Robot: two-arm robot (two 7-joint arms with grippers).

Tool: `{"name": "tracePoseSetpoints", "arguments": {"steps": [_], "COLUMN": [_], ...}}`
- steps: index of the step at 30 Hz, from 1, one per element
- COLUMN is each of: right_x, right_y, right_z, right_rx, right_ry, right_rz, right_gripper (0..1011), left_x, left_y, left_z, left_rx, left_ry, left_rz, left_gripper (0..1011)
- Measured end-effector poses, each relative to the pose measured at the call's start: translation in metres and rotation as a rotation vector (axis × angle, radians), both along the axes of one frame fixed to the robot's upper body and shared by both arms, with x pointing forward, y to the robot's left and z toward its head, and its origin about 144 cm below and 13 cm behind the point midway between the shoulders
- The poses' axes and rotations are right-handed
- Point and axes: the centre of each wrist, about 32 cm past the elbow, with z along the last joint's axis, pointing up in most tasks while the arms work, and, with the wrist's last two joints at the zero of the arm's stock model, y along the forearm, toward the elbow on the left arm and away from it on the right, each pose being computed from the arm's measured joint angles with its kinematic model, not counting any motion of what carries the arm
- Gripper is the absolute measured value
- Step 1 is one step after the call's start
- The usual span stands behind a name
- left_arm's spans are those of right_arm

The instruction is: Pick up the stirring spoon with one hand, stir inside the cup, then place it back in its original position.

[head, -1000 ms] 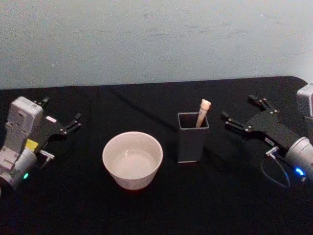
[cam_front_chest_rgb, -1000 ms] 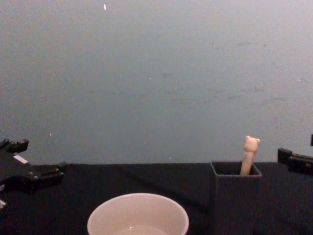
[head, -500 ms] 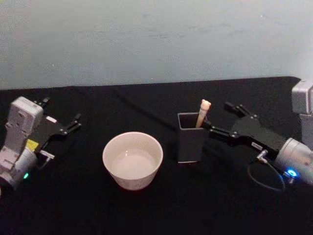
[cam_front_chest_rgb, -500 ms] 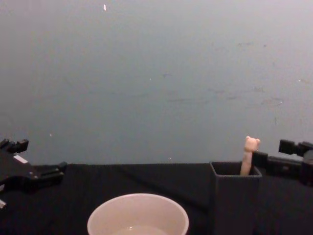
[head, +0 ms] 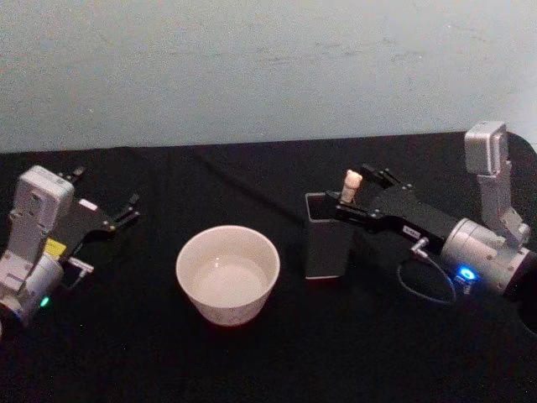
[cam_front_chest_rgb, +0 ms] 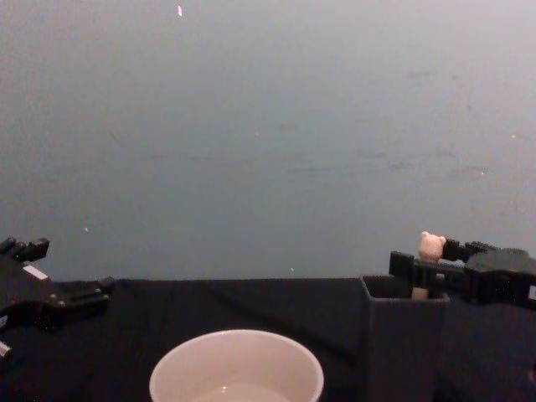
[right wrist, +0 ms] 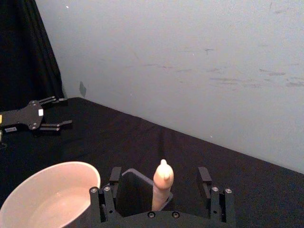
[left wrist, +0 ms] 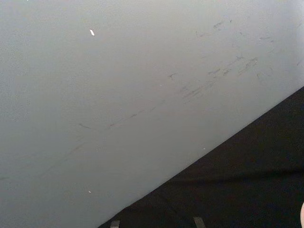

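In the head view, the right gripper (head: 353,192) is a little right of the centre of the frame, reaching in from the right edge. Its two fingers are spread apart and stand one on each side of the stirring spoon (head: 350,185), at the height of the pale peach handle, just under the small bear head. In the right wrist view there is a clear gap between the handle and each finger, so the fingers are open and do not grip the spoon.

The spoon stands almost upright inside the dark grey holder (head: 327,250), at the holder's far right corner, with only the top of the handle above the rim. The bowl of the spoon is hidden inside the holder.

The cream-white cup (head: 226,309) is left of the holder, near the middle of the frame. It stands upright on the black table (head: 377,357), close to the holder but not touching it.

The left gripper (head: 107,188) is at the left edge of the head view, low over the table and well apart from the cup. Its fingers are also spread open and hold nothing. A pale wall (head: 268,67) fills the upper part of the frame behind the table.
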Motion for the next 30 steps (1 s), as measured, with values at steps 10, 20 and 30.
{"name": "tracePoseSetpoints", "arguments": {"steps": [10,20,30], "right_x": [0.0086,0.0086,0.0084], "right_y": [0.0068,0.0065,0.0061], "right_z": [-0.0012,-0.0011,-0.0012], "right_rx": [0.013,0.013,0.013], "right_ry": [0.004,0.004,0.004], "right_rz": [0.0,-0.001,0.0], "right_gripper": [1002,1002,850], "left_x": [0.0,0.0,0.0], "left_y": [0.0,0.0,0.0], "left_z": [0.0,0.0,0.0], "left_rx": [0.0,0.0,0.0], "left_ry": [0.0,0.0,0.0], "left_rz": [0.0,0.0,0.0], "left_gripper": [1001,1001,1001]}}
